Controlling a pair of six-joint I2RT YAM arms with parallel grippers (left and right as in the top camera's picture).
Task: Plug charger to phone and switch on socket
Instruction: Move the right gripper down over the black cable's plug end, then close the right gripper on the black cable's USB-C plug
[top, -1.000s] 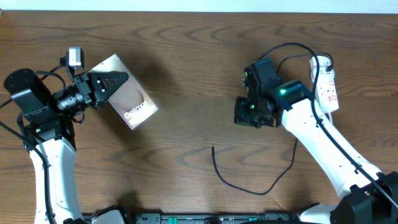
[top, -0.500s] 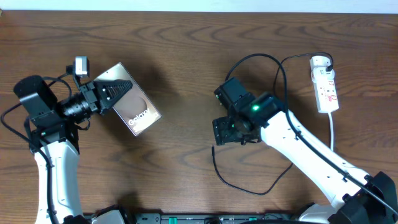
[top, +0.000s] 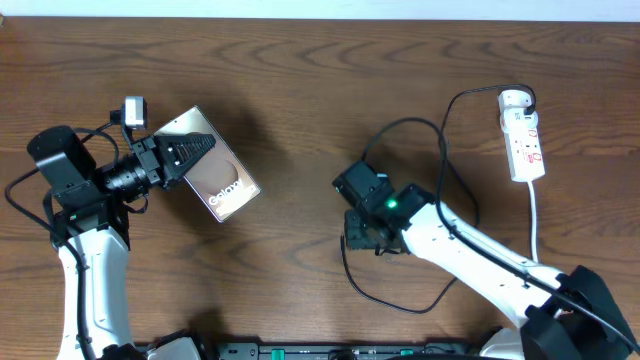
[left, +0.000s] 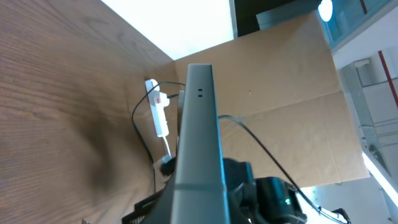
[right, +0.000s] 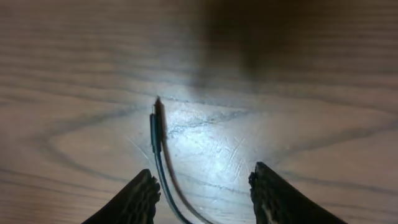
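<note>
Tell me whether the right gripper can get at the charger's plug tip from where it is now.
Probably yes. The right gripper is open just above the table, and the charger tip lies bare on the wood between its fingers, nearer the left one, with nothing in the way.

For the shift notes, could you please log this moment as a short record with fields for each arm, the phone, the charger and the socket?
left gripper: shut on the phone, holding it tilted above the table
right gripper: jaws apart, low over the table, nothing between them yet
charger: black cable looped on the table; its plug tip lies flat between the right fingers, nearer one of them
socket: white strip at the far right edge, untouched
phone port: not visible, charger not plugged in
</note>
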